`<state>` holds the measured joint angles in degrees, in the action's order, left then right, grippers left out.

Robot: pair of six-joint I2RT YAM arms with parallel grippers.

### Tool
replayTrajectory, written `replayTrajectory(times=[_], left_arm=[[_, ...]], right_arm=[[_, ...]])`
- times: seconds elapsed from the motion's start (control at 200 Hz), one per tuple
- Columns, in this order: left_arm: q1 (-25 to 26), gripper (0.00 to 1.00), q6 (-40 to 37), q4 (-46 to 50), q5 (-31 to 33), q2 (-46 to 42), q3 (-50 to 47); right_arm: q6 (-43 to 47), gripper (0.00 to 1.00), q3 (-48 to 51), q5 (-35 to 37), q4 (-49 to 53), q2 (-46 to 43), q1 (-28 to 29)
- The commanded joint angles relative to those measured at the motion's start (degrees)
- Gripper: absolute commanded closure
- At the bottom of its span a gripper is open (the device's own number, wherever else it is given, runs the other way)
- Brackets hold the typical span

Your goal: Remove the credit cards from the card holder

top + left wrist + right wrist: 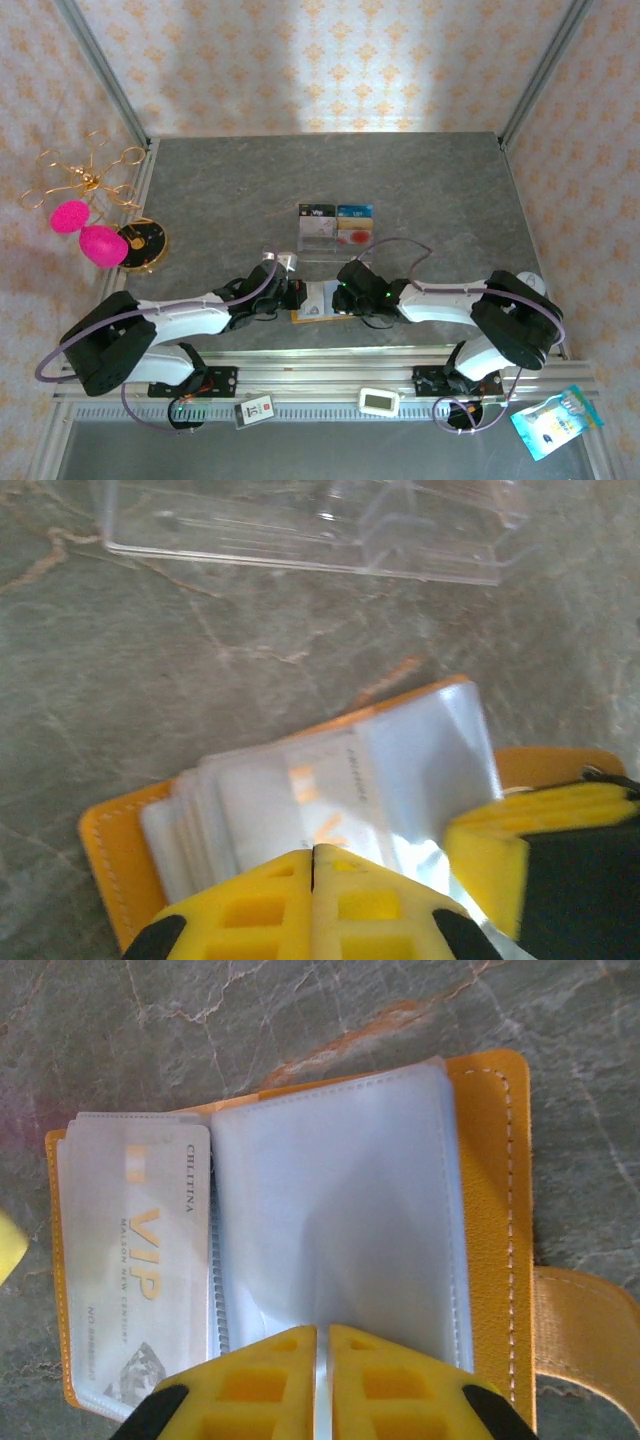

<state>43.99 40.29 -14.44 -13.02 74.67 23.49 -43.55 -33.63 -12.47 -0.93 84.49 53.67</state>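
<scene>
The orange card holder (318,300) (495,1210) lies open on the table between my two grippers, its snap tab (590,1320) pointing right. A white card printed VIP in gold (140,1260) (320,790) sits in a clear sleeve on its left half. My right gripper (322,1335) (342,298) is pinched on an empty clear sleeve (340,1220) on the right half. My left gripper (313,852) (290,297) is shut at the holder's left edge, and nothing shows between its fingers. Several cards (355,212) stand in the clear tray (335,245) (300,525).
A gold wire stand with two pink eggs (85,230) and a black-gold disc (143,240) sit at the left. On the front rail lie a label (258,411) and a small timer (380,402). A blue packet (555,422) lies at the front right.
</scene>
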Motion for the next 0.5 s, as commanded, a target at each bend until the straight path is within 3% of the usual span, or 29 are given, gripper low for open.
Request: replayTrajectory(times=[0.0, 0.345, 0.496], left_arm=[[0.5, 1.00, -1.4, 4.8, 2.2, 0.4, 0.6], [0.5, 1.00, -1.2, 2.7, 3.1, 5.3, -1.8], [0.5, 1.00, -1.3, 2.6, 3.0, 5.7, -1.3]], right_arm=[[-0.7, 0.88, 1.1, 2.4, 1.6, 0.2, -0.2], [5.0, 0.80, -2.3, -0.7, 1.2, -4.4, -0.2], [4.4, 0.80, -3.2, -6.1, -3.3, -3.6, -0.4]])
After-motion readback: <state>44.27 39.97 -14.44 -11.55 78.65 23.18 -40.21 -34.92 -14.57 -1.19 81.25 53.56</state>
